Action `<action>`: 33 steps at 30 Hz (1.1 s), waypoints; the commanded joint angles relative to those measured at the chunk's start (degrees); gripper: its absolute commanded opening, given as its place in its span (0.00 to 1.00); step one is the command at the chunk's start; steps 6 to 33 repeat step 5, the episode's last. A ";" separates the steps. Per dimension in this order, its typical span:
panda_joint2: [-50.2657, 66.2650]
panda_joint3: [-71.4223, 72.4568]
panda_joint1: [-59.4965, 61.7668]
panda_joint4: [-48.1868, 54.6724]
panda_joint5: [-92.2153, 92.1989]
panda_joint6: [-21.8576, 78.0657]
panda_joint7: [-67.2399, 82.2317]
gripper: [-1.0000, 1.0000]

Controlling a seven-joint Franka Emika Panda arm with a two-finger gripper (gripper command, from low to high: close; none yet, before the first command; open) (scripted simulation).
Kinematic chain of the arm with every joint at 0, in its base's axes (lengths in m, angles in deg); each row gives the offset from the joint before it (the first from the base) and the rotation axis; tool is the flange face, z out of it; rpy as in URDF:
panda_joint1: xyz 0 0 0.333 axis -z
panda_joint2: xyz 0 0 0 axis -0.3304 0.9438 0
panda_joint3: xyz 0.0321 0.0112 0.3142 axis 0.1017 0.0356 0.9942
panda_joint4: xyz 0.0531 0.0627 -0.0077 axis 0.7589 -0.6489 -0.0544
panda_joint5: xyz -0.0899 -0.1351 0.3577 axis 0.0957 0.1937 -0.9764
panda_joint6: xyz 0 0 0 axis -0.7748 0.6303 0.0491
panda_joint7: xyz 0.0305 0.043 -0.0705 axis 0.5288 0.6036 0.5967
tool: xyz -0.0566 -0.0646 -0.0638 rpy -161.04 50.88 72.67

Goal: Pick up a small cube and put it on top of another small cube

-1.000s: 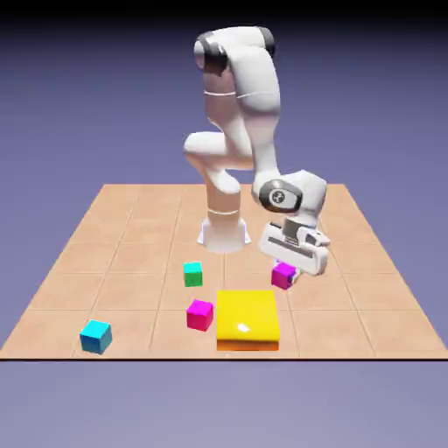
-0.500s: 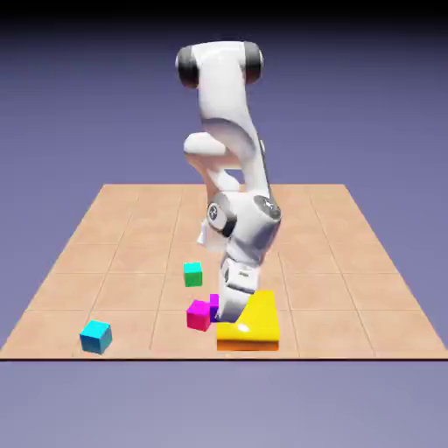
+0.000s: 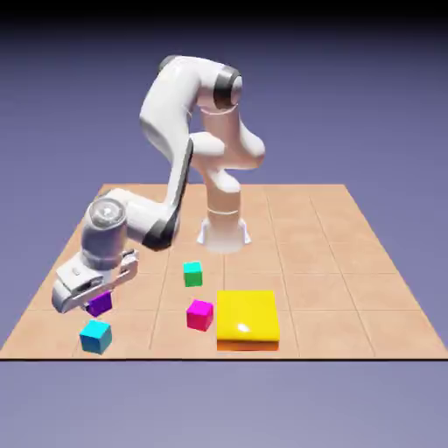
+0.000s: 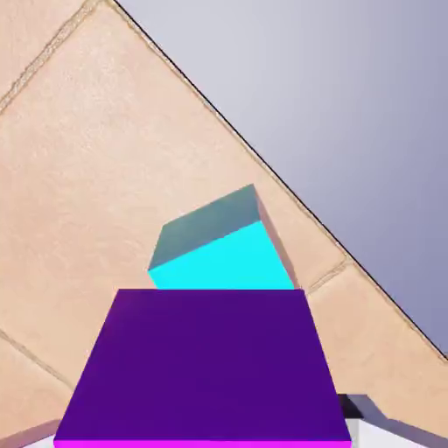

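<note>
My gripper (image 3: 94, 303) is shut on the small violet-purple cube (image 3: 99, 304), holding it in the air near the exterior view's lower left. The small cyan cube (image 3: 95, 336) rests on the table just below and slightly in front of it, apart from it. In the hand view the violet-purple cube (image 4: 206, 367) fills the bottom and hides my fingertips. Beyond its top edge shows the cyan cube (image 4: 223, 248), on the tiles close to the table's edge.
A hot-magenta cube (image 3: 199, 314) sits beside the flat yellow block (image 3: 248, 318) at the front middle. A green cube with a teal top (image 3: 192, 274) stands behind them. The table's front edge (image 3: 52, 357) runs just past the cyan cube.
The arm has swung from the exterior view's right, across the yellow block, to the left, carrying the violet-purple cube to just above the cyan cube. The other cubes have not moved.
</note>
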 commanded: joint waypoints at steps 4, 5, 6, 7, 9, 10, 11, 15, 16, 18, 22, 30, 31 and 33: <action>2.63 -0.03 0.73 -0.37 0.18 -3.16 -0.33 1.00; 0.56 -0.01 0.15 -0.08 0.11 -0.71 -0.12 1.00; 0.56 -0.01 0.15 -0.08 0.11 -0.71 -0.12 1.00; 0.56 -0.01 0.15 -0.08 0.11 -0.71 -0.12 1.00; 0.56 -0.01 0.15 -0.08 0.11 -0.71 -0.12 1.00; 0.56 -0.01 0.15 -0.08 0.11 -0.71 -0.12 1.00; 0.56 -0.01 0.15 -0.08 0.11 -0.71 -0.12 1.00; 0.56 -0.01 0.15 -0.08 0.11 -0.71 -0.12 1.00; 0.56 -0.01 0.15 -0.08 0.11 -0.71 -0.12 1.00; 0.56 -0.01 0.15 -0.08 0.11 -0.71 -0.12 1.00; 0.56 -0.01 0.15 -0.08 0.11 -0.71 -0.12 1.00; 0.56 -0.01 0.15 -0.08 0.11 -0.71 -0.12 1.00; 0.56 -0.01 0.15 -0.08 0.11 -0.71 -0.12 1.00; 0.56 -0.01 0.15 -0.08 0.11 -0.71 -0.12 1.00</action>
